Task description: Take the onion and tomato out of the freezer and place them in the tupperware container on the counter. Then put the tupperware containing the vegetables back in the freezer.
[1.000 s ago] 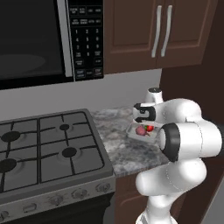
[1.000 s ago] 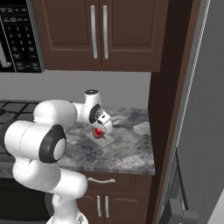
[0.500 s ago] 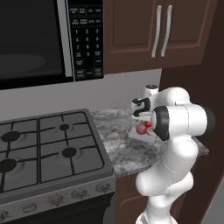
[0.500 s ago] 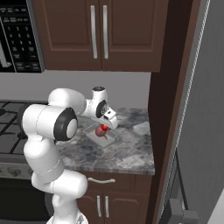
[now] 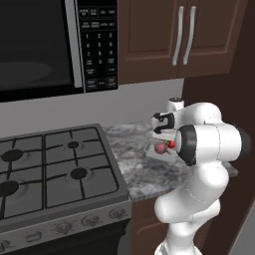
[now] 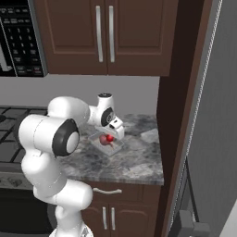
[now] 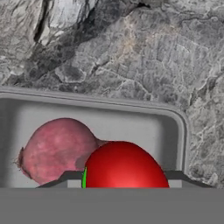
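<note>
The tupperware container (image 7: 131,111) sits on the marbled counter (image 5: 133,167). In it lies the dull pinkish onion (image 7: 57,148), also seen in both base views (image 5: 160,148) (image 6: 103,139). The glossy red tomato (image 7: 124,166) is right beside the onion, over the tray, and my gripper (image 7: 120,180) is shut on it from above, with a dark fingertip on each side. The base views show the hand pointing down over the tray (image 5: 151,147) (image 6: 118,146), with the tomato (image 5: 171,144) (image 6: 110,138) under my gripper (image 5: 169,141) (image 6: 111,134). The freezer's pale grey side (image 6: 220,115) stands at the right.
A black gas stove (image 5: 50,164) adjoins the counter on the left, under a microwave (image 5: 55,45). Dark brown wall cabinets (image 6: 104,34) hang above. A tall brown panel (image 6: 178,106) bounds the counter's right end. My own elbow (image 5: 211,144) bulks close to the tray.
The arm's elbow has swung round and up while the hand stayed over the tray. The tomato has shifted to the right with the gripper and the jaws have kept the same width.
</note>
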Motion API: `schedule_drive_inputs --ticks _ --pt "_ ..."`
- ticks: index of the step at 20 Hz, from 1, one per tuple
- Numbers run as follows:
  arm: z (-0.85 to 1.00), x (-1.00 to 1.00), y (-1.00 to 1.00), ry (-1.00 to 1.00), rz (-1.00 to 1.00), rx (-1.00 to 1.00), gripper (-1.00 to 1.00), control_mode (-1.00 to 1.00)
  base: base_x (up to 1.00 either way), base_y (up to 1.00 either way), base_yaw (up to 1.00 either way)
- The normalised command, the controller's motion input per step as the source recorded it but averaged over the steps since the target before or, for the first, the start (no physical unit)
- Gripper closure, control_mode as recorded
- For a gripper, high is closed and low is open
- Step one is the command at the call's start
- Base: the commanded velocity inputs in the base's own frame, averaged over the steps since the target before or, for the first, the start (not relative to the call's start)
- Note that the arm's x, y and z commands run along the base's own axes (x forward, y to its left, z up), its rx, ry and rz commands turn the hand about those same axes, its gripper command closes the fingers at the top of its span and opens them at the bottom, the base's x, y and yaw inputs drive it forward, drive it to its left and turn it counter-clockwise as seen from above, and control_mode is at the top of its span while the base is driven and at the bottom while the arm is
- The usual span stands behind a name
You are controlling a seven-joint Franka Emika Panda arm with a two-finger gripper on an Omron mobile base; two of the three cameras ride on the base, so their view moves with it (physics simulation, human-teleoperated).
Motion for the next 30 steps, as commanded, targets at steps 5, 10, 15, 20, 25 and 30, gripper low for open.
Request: schedule_drive_inputs --ticks 5,10,15,20,25,30 --pt "-0.02 -0.33 0.03 -0.07 0.0 0.0 1.0 -1.0 0.0 0.0 0.0" --pt "-0.09 0.18 0.01 0.0 0.0 0.0 -1.0 -1.0 0.0 0.0 0.0" --pt "-0.05 0.21 0.0 0.0 0.0 0.02 -1.0 -1.0 0.0 0.0 0.0" --pt "0.01 -0.01 0.0 0.0 0.0 0.02 -1.0 -1.0 0.0 0.0 0.0" --pt "0.22 -0.02 -0.04 0.0 0.0 0.02 -1.0 -1.0 0.0 0.0 0.0" --pt "0.19 0.0 -0.36 0.0 -0.03 0.0 -1.0 -1.0 0.0 0.0 0.0"
